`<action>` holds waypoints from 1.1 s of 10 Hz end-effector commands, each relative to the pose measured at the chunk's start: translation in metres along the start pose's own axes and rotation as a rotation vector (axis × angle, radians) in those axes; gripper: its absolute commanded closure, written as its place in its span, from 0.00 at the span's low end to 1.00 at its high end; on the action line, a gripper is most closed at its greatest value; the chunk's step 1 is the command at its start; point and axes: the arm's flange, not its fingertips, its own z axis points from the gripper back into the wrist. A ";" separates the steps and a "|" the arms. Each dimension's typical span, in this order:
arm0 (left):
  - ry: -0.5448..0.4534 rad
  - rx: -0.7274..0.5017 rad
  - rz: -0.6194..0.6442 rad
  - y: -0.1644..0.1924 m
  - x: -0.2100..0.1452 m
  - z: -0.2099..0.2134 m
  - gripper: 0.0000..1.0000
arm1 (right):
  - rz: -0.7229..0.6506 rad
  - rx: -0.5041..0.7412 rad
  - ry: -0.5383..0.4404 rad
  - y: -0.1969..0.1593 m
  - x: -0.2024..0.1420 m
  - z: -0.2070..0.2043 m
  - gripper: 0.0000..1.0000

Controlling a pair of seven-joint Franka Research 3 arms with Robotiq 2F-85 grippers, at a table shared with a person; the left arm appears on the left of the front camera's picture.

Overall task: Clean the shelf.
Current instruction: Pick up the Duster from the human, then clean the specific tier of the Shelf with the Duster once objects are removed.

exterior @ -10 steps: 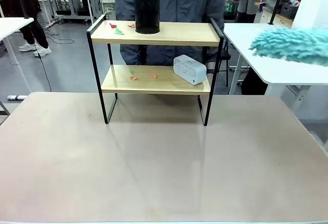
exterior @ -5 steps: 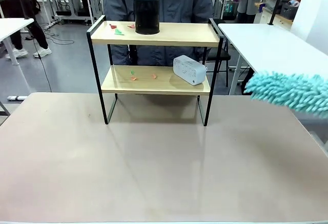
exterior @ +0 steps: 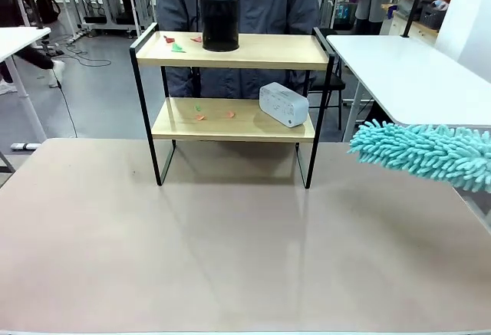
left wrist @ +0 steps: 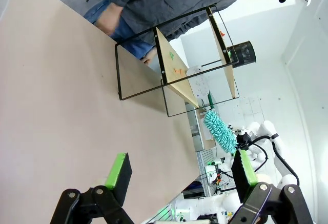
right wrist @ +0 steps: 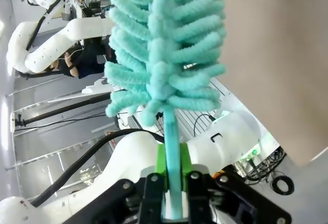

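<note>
Robotics lab: white worktables [exterior: 410, 74], floor cables [exterior: 90, 60].

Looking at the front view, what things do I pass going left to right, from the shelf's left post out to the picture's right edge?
Small green scrap → black mesh cylinder → white rectangular box → teal fluffy duster.

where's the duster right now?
Front view: the teal duster hangs above the far right corner of the table, right of the shelf and clear of it. In the right wrist view the right end effector grips its handle.
</note>
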 end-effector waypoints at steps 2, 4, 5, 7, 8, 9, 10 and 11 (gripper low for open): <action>-0.016 -0.021 -0.023 -0.001 0.000 -0.001 0.00 | 0.010 0.012 -0.006 0.004 -0.009 0.003 1.00; -0.016 -0.021 -0.023 -0.001 0.000 -0.001 0.00 | 0.010 0.012 -0.006 0.004 -0.009 0.003 1.00; -0.016 -0.021 -0.023 -0.001 0.000 -0.001 0.00 | 0.010 0.012 -0.006 0.004 -0.009 0.003 1.00; -0.016 -0.021 -0.023 -0.001 0.000 -0.001 0.00 | 0.010 0.012 -0.006 0.004 -0.009 0.003 1.00; -0.016 -0.021 -0.023 -0.001 0.000 -0.001 0.00 | 0.010 0.012 -0.006 0.004 -0.009 0.003 1.00; -0.016 -0.021 -0.023 -0.001 0.000 -0.001 0.00 | 0.010 0.012 -0.006 0.004 -0.009 0.003 1.00; -0.016 -0.021 -0.023 -0.001 0.000 -0.001 0.00 | 0.010 0.012 -0.006 0.004 -0.009 0.003 1.00; -0.016 -0.021 -0.023 -0.001 0.000 -0.001 0.00 | 0.010 0.012 -0.006 0.004 -0.009 0.003 1.00</action>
